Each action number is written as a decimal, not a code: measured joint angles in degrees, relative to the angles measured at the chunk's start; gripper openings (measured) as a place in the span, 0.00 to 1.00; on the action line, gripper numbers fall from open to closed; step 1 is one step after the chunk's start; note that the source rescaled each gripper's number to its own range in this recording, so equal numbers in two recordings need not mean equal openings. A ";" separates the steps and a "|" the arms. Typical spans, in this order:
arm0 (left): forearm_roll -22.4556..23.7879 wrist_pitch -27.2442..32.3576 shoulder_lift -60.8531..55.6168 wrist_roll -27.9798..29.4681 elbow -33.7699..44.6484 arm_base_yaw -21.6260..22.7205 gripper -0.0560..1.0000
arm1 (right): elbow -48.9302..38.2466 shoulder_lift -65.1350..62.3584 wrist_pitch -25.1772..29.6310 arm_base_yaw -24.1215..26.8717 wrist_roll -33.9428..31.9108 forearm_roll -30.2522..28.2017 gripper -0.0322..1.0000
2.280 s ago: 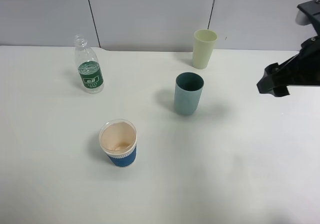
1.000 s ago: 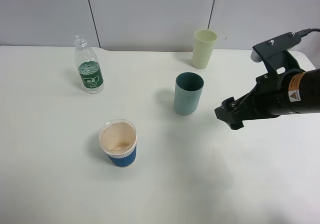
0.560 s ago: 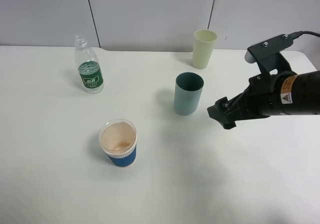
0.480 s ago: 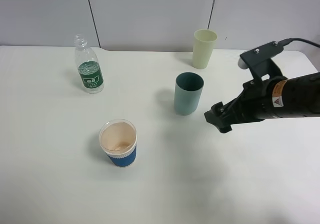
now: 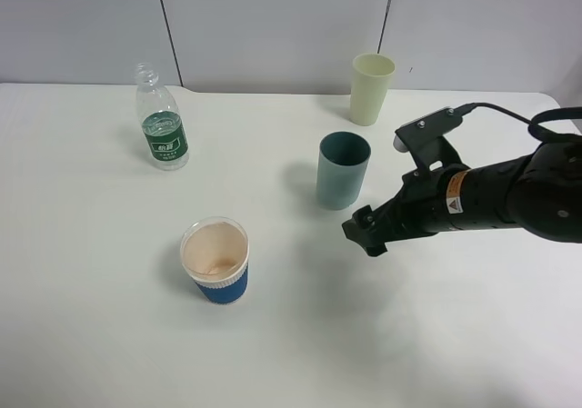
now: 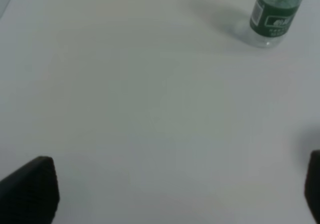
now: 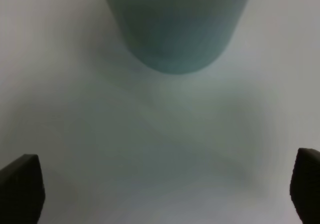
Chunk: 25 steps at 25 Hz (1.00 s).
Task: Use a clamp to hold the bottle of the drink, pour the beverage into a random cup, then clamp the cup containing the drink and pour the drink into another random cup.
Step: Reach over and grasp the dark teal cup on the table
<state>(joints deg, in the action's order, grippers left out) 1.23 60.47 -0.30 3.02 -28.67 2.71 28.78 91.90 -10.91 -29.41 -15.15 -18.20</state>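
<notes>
- Our left pincer [image 6: 172,194] shows only in its own wrist view. Its two dark fingertips sit at the edges of that picture, spread wide, with bare white tabletop [image 5: 91,335] between them and nothing held.
- The bottle [image 5: 162,128] stands upright at the far left of the tabletop, green label facing us. It is well apart from every cup and well ahead of the left pincer. We cannot tell how much of the clear beverage is inside.
- The paper cup [image 5: 215,261], with its blue sleeve, stands upright nearest the front edge, to the right of the bottle and closer to us. Its tan inside is open to view.
- The teal tumbler [image 5: 343,170] stands upright near the middle. Its inside is dark, so we cannot tell whether it holds liquid.
- The pale yellow-green tumbler [image 5: 371,88] stands upright behind the teal one, close to the back wall.
- Our right pincer [image 5: 364,233] hangs low over the tabletop just in front and to the right of the teal tumbler, near it but not touching. Its fingers are spread wide and hold nothing, and the tumbler's base sits ahead of them, not between them.
</notes>
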 joint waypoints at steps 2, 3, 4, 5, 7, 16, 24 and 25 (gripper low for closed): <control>0.00 0.00 0.00 0.00 0.00 0.00 1.00 | 0.00 1.50 -2.94 1.25 0.28 0.00 1.00; 0.00 0.00 0.00 0.00 0.00 0.00 1.00 | 0.00 2.32 -4.10 2.04 0.35 0.00 1.00; 0.00 0.00 0.00 0.00 0.00 0.00 1.00 | 0.00 2.91 -4.95 2.77 0.57 0.00 1.00; 0.00 0.00 0.00 0.00 0.00 0.00 1.00 | 0.00 3.54 -5.90 3.22 0.88 0.00 1.00; 0.00 0.00 0.00 0.00 0.00 0.00 1.00 | 0.00 4.40 -7.77 3.62 2.23 0.00 1.00; 0.00 0.00 0.00 0.00 0.00 0.00 1.00 | 0.05 8.07 -18.08 4.02 4.87 -4.30 1.00; 0.00 0.00 0.00 0.00 0.00 0.00 1.00 | 0.10 11.68 -22.31 4.31 11.36 -1.20 1.00; 0.00 0.00 0.00 0.00 0.00 0.00 1.00 | 0.10 12.21 -22.90 4.31 12.12 -1.02 1.00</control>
<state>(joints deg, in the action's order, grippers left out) 1.23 60.47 -0.30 3.02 -28.67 2.71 28.88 104.11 -33.82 -25.10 -3.04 -19.22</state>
